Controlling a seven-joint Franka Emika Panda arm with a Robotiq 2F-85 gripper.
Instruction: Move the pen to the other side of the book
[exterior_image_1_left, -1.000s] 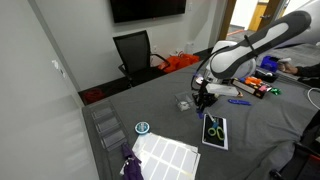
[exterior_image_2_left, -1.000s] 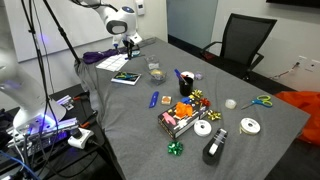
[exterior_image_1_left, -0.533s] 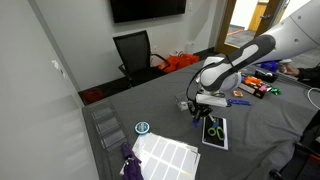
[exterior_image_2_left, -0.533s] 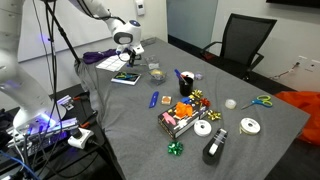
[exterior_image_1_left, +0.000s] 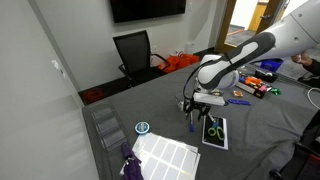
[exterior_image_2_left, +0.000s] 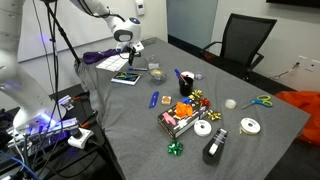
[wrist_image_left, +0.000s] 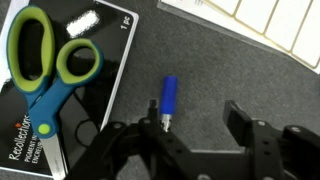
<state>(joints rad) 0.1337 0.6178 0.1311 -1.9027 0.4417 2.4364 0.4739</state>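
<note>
In the wrist view the book (wrist_image_left: 100, 90), dark with a pair of blue and green scissors on top, lies at the left. Just right of it the blue pen (wrist_image_left: 168, 96) shows against the grey table cover. Its pale tip points toward me, close to the left finger (wrist_image_left: 152, 105). My gripper (wrist_image_left: 195, 108) is open, its jaws wide apart, and the right finger is well away from the pen. In both exterior views the gripper (exterior_image_1_left: 197, 108) (exterior_image_2_left: 127, 52) hangs low beside the book (exterior_image_1_left: 215, 131) (exterior_image_2_left: 125, 77).
A white gridded sheet (exterior_image_1_left: 165, 155) (wrist_image_left: 270, 25) lies beyond the pen. A purple cloth (exterior_image_1_left: 131, 165), a tape roll (exterior_image_1_left: 143, 128) and clear boxes (exterior_image_1_left: 105, 125) sit near the table edge. Bows, tape rolls, scissors (exterior_image_2_left: 260, 101) and a blue marker (exterior_image_2_left: 154, 99) crowd the far half.
The arm has come down toward the table beside the book. The jaws have gone from shut to open, and the pen is no longer clamped between them.
</note>
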